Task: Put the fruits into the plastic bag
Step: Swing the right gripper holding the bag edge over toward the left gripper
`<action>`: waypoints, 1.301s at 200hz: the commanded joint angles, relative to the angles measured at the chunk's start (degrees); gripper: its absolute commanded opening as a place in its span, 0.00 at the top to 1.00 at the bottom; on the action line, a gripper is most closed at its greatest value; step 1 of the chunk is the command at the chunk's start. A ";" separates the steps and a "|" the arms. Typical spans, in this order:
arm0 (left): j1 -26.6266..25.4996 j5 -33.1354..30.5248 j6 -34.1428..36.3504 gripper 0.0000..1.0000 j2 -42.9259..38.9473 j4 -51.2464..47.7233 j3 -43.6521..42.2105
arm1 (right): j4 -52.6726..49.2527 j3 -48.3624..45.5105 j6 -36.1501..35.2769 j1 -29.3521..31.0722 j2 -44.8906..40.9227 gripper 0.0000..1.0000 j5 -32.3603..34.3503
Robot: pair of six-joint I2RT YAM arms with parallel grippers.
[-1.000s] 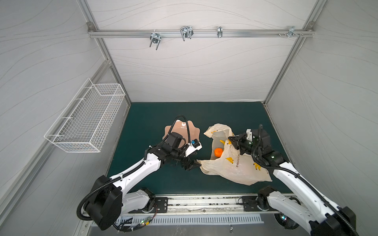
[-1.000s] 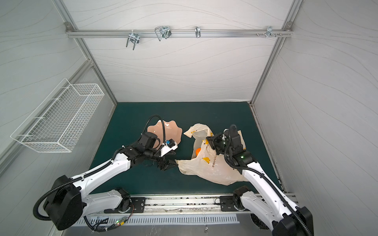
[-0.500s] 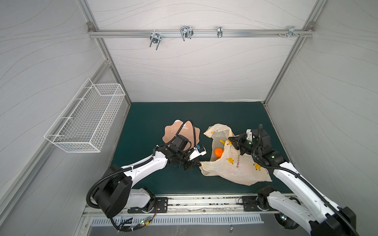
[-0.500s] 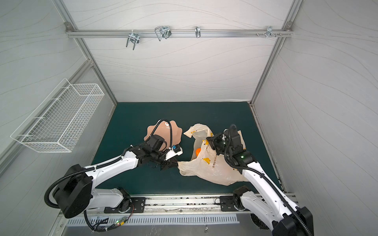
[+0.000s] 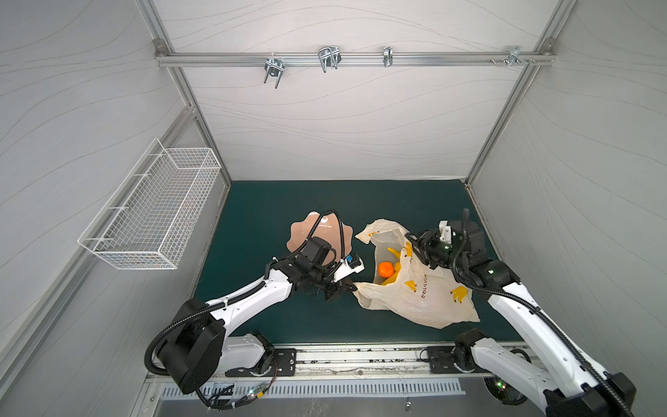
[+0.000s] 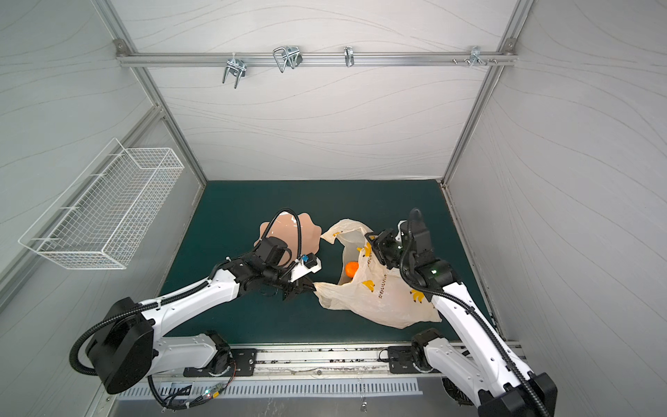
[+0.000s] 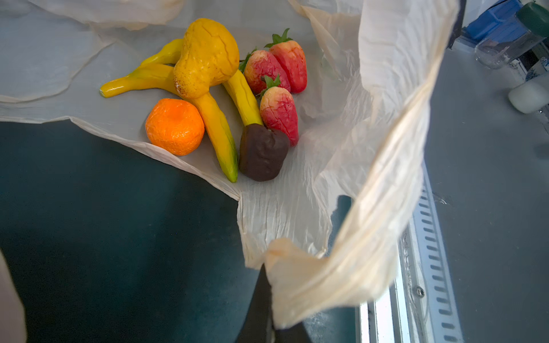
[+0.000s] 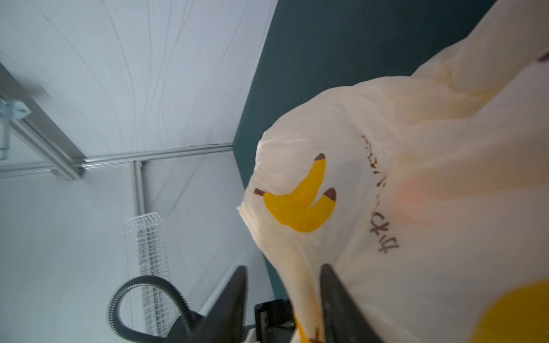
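The cream plastic bag (image 5: 415, 292) (image 6: 379, 299) with banana prints lies on the green mat, its mouth facing left. Inside the mouth, the left wrist view shows the fruits: an orange (image 7: 174, 126), two bananas (image 7: 217, 127), a yellow pear shape (image 7: 205, 56), three strawberries (image 7: 279, 114) and a dark brown one (image 7: 263, 153). Both top views show only the orange (image 5: 385, 268) (image 6: 351, 268) and some yellow. My left gripper (image 5: 343, 289) (image 7: 269, 285) is shut on the bag's near handle. My right gripper (image 5: 415, 245) (image 8: 283, 285) stands open at the bag's upper rim, with slack film between its jaws.
A pink wavy-edged bowl (image 5: 321, 231) sits just behind my left arm, left of the bag. A white wire basket (image 5: 155, 213) hangs on the left wall. The metal rail (image 5: 361, 357) runs along the mat's front edge.
My left gripper stayed at the bag's lower corner and closed on the handle. My right gripper's jaws have parted, releasing their pinch on the bag's rim.
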 commanded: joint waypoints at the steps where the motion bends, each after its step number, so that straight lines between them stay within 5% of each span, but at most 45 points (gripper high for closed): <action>1: -0.25 1.43 -0.74 1.00 -1.73 2.54 -0.20 | -11.96 6.00 -10.76 -2.21 1.17 0.32 0.65; 21: -0.34 1.30 -1.52 1.00 -2.42 2.98 -0.58 | -19.70 15.46 -25.68 -3.23 5.05 0.19 1.82; 53: -0.50 1.43 -2.75 1.00 -4.01 3.73 -1.85 | -30.44 34.33 -50.25 -3.27 16.06 0.14 -0.33; 100: -1.19 0.06 -4.67 1.00 -6.17 4.71 -3.52 | -38.19 49.88 -71.20 3.42 29.18 0.11 -0.38; 163: -2.40 -1.20 -6.01 1.00 -8.72 4.13 -4.43 | -40.19 55.69 -90.92 19.19 42.77 0.11 11.86; 260: -3.15 -2.38 -6.64 1.00 -10.09 3.69 -4.73 | -36.72 57.51 -100.55 23.53 55.30 0.11 20.11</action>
